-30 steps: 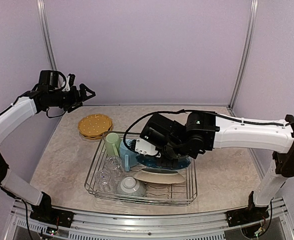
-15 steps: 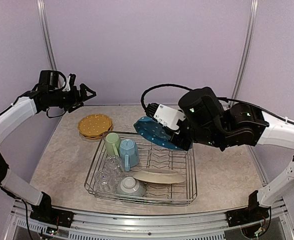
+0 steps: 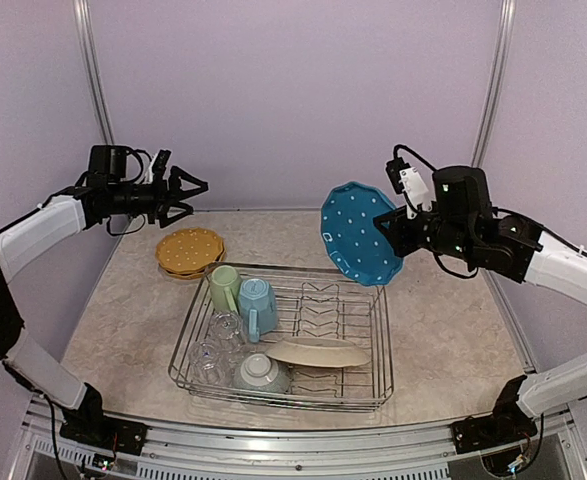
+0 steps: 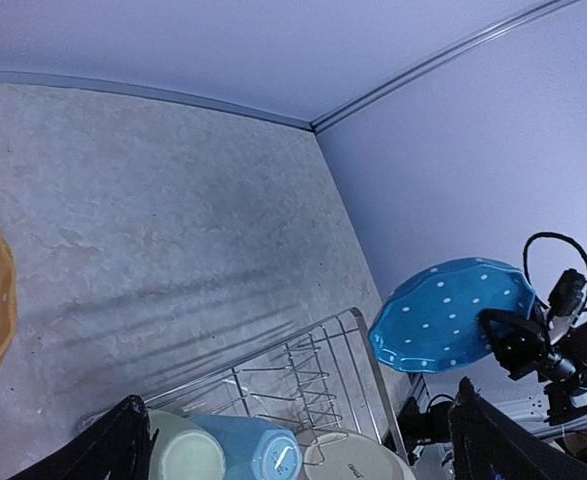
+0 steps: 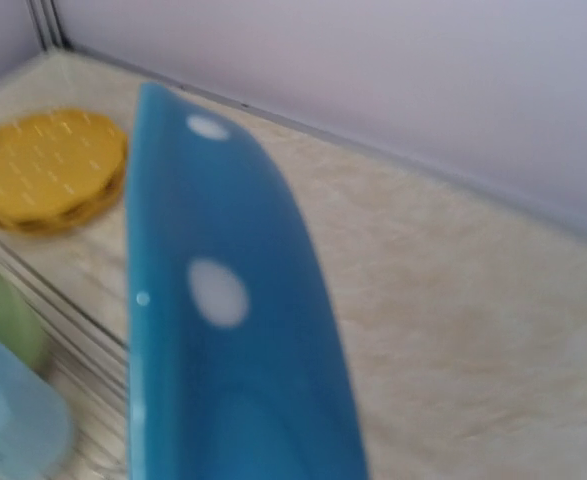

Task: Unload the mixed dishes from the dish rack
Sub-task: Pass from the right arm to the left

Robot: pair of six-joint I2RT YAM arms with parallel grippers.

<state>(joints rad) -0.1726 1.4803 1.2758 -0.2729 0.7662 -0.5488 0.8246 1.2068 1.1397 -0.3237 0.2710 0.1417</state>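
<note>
My right gripper [image 3: 393, 232] is shut on the blue dotted plate [image 3: 357, 233] and holds it on edge in the air above the far right corner of the dish rack [image 3: 381, 340]. The plate fills the middle of the right wrist view [image 5: 223, 330] and hides the fingers. In the rack are a pale green mug [image 3: 223, 288], a light blue mug [image 3: 257, 305], clear glasses [image 3: 216, 347], a grey-green bowl [image 3: 261, 372] and a cream plate [image 3: 318, 352]. The yellow dotted plates [image 3: 189, 252] are stacked on the table beyond the rack's left corner. My left gripper [image 3: 187, 189] is open and empty, high above them.
The back of the rack's right half holds only bare wire prongs [image 3: 318, 300]. Purple walls close the back and sides, with upright metal rails [image 3: 489, 110] in the corners. The left wrist view shows the rack [image 4: 293, 370], both mugs and the held plate [image 4: 453, 315].
My right arm has lifted the blue dotted plate out of the rack and swung it up and to the far right. My left gripper has shifted slightly to the right.
</note>
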